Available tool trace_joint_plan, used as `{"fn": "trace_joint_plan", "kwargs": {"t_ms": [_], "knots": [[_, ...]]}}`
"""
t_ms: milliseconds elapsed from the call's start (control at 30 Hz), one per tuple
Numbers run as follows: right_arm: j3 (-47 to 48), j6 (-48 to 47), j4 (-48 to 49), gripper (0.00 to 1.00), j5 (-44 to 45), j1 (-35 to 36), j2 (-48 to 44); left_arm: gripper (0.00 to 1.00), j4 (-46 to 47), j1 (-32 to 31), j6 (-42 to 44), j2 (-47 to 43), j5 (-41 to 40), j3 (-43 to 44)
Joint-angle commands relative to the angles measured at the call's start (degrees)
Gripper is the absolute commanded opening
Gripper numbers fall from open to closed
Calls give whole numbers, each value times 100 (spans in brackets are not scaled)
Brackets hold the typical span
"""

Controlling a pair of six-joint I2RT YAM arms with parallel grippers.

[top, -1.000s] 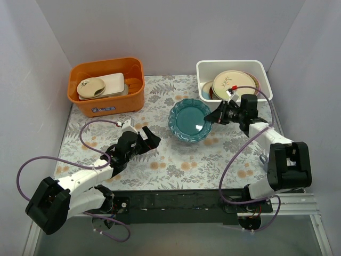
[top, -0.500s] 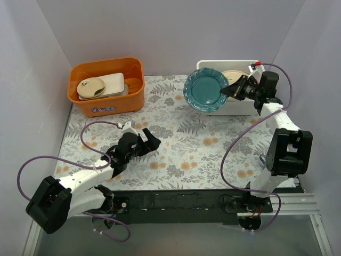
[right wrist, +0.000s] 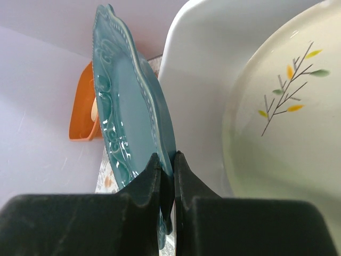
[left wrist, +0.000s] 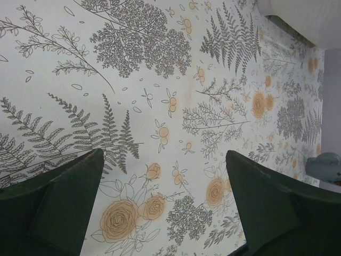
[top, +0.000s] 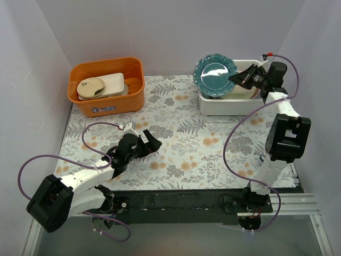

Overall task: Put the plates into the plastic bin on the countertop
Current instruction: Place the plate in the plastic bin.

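Observation:
My right gripper (top: 234,79) (right wrist: 166,160) is shut on the rim of a teal scalloped plate (top: 214,75) (right wrist: 130,112), held tilted up above the left end of the white plastic bin (top: 229,104) (right wrist: 197,58). Inside the bin leans a cream plate with a leaf sprig (top: 242,90) (right wrist: 287,122). My left gripper (top: 149,140) (left wrist: 165,208) hangs open low over the flower-patterned countertop (top: 181,144) (left wrist: 176,80), far from the bin, with nothing between its fingers.
An orange tub (top: 106,85) holding cream dishes stands at the back left. Purple-grey walls close in the back and both sides. A black rail (top: 176,200) runs along the near edge with the arm bases.
My right gripper has carried the teal plate from the countertop's middle up and back to the bin, tilting it upright. The left arm has stayed put.

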Motion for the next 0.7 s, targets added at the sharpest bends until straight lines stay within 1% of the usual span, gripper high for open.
{"fn": "trace_joint_plan", "kwargs": {"t_ms": [0,133,300,667], "knots": [[767,432,630,1,-318,-157,-90,98,96,-7,1,3,46,-65],[1189,335,323,1,-247,-254,129,98,87,-7,1,3,46,-65],[1453,405,279,1,-283,-377,323,98,78,-7,18,29,64,-65],[1296,318,261,1,-72,-535,499,98,34,-7,53,47,73,-21]]}}
